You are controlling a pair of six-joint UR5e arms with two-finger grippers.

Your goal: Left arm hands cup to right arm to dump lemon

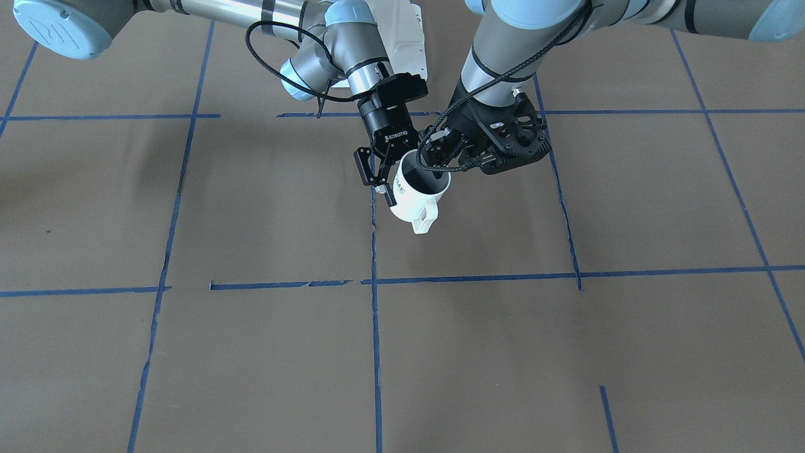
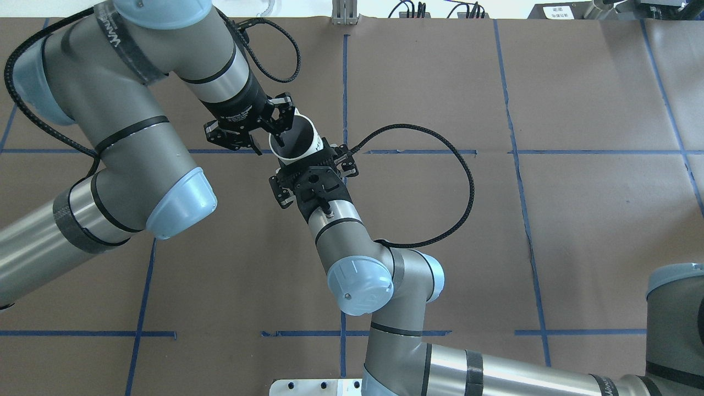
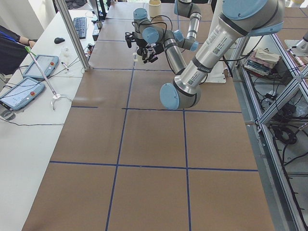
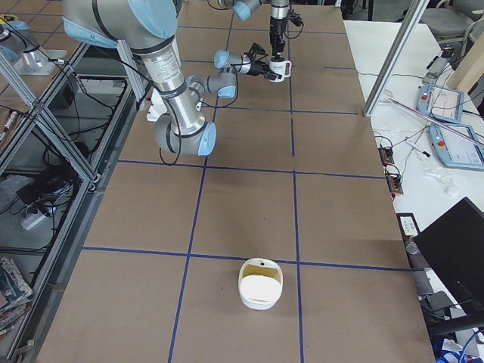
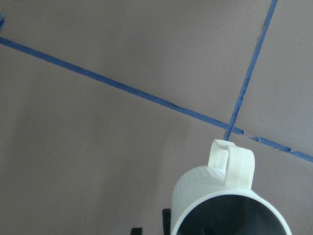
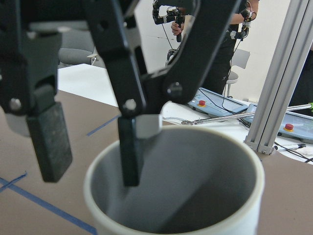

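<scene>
From where I stand, the cup (image 1: 416, 192) hangs clear of the worktop (image 1: 251, 352), caught between the two hands. The right hand (image 2: 303, 165) brackets its body from the side with a pad flat on the wall, and I take it to be carrying the weight. The left hand (image 2: 268, 138) reaches down from above with its jaws apart. One finger (image 6: 129, 156) sits inside the rim and the other pad (image 6: 49, 142) outside, neither touching. I can't see the lemon, as the cup's floor is hidden.

My worry is that the inner finger snags the rim when it lifts, twisting the cup loose. The white wall looks glazed and slick, the inside is smooth grey, and the squared handle (image 5: 231, 161) juts away from both hands.
</scene>
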